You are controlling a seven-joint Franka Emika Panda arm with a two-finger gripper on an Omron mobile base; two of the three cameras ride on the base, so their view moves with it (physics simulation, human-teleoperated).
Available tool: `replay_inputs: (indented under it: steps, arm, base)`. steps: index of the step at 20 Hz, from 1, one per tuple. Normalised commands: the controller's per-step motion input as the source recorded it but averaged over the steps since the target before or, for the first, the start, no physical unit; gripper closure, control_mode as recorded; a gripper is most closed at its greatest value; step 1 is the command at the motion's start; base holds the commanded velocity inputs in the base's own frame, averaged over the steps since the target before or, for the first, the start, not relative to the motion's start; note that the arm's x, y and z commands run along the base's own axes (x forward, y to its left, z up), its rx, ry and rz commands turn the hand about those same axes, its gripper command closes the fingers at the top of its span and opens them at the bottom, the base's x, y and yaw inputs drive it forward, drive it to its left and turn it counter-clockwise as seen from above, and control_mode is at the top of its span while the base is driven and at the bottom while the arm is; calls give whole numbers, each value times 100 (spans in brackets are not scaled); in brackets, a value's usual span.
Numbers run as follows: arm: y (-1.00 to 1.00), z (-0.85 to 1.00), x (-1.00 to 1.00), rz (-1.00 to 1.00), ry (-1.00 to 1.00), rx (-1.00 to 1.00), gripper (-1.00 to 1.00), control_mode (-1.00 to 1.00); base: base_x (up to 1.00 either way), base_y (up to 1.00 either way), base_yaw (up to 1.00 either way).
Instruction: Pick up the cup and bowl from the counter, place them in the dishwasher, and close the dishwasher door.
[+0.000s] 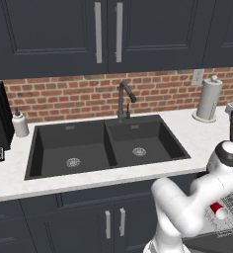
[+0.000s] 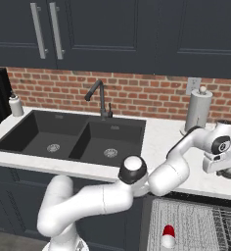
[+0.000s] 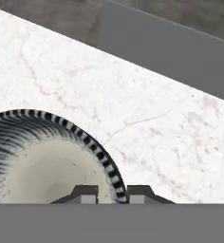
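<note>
The counter (image 1: 197, 136) looks like polished white stone with faint grey veins. The sink (image 1: 108, 146) is matt black, its drains metallic. The backsplash (image 1: 158, 91) is rough red brick. The cabinets (image 1: 49, 34) are matt dark panels with brushed metal handles. The bowl (image 3: 47, 156) has a ribbed, black-and-white striped rim and a smooth cream inside. The rack (image 2: 196, 225) is pale wire; the cup (image 2: 168, 236) is glossy red.

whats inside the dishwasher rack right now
The red cup lies on its side in the wire rack. The arm hides part of the rack, so anything there can't be seen.
</note>
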Motion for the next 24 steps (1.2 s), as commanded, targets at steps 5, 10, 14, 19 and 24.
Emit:
replay_inputs:
  steps: [5,10,14,19,24]
  arm:
    - [82,-3,-100,8,-5,-3,100,-100]
    - [84,0,-100,15,-13,-12,100,-100]
    - [75,0,-100,15,-19,-14,100,-100]
    - [53,0,-100,8,-22,-12,100,-100]
    - [24,9,-100,4,-17,-6,100,-100]
  base:
    - [0,0,0]
    - [0,0,0]
    - [0,0,0]
    - [0,0,0]
    - [0,0,0]
